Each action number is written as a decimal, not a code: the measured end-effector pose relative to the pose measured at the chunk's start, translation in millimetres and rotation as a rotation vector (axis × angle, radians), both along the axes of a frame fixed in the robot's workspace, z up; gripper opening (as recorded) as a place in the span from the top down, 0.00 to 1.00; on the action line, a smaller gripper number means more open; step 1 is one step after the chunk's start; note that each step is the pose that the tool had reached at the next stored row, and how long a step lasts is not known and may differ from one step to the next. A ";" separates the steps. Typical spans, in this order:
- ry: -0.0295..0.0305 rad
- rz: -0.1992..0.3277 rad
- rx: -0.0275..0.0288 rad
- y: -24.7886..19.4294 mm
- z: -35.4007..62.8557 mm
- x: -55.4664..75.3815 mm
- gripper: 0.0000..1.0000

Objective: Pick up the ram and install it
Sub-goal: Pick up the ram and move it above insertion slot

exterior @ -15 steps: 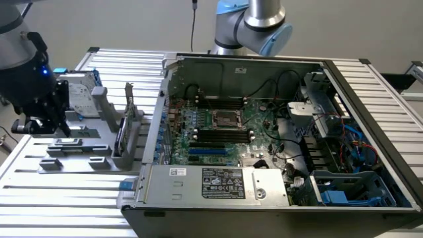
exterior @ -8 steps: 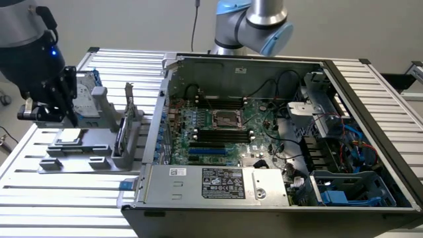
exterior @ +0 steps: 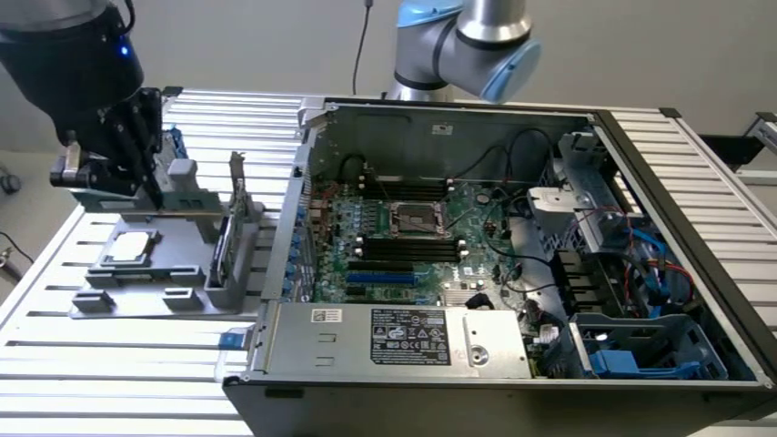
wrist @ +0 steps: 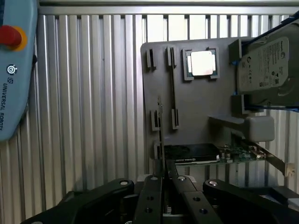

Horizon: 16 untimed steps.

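Item: ram (wrist: pixel 161 135), seen edge-on, apparently pinched between the clenched fingers of the gripper (wrist: pixel 163 179). It is held over the grey tray (wrist: pixel 196 107), at 9 o'clock of the open case (exterior: pixel 486 123) in the exterior view. Hazard: the stick could be twisted or dropped if snagged on the tray brackets (wrist: pixel 154 120).

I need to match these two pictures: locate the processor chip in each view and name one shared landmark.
Exterior view: the processor chip lies flat on the grey tray at the exterior view's left, outside the computer case.
Wrist view: the chip sits in a square holder on that tray, near the hard drive.
Shared landmark: the grey tray.
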<state>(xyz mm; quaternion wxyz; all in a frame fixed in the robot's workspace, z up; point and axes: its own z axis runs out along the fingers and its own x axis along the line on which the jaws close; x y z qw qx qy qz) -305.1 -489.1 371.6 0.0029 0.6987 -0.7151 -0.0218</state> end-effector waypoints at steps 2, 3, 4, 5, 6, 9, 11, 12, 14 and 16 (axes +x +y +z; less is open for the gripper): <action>0.0004 0.000 -0.0002 0.0 9.0 8.7 0.86; 0.0004 0.000 0.0000 0.0 13.9 13.6 0.86; 0.0004 0.000 0.0000 0.0 18.4 18.1 0.86; 0.0005 0.000 -0.0001 0.0 22.9 22.6 0.86; 0.0005 0.000 -0.0001 0.0 27.4 27.1 0.86; 0.0005 0.000 0.0000 0.2 39.8 40.7 0.86; 0.0005 0.000 0.0000 0.3 45.5 49.7 0.86; 0.0004 0.000 0.0001 0.4 47.8 54.3 0.86; 0.0005 0.000 -0.0001 0.5 51.4 63.5 0.86; 0.0005 0.000 -0.0001 0.6 53.5 72.5 0.86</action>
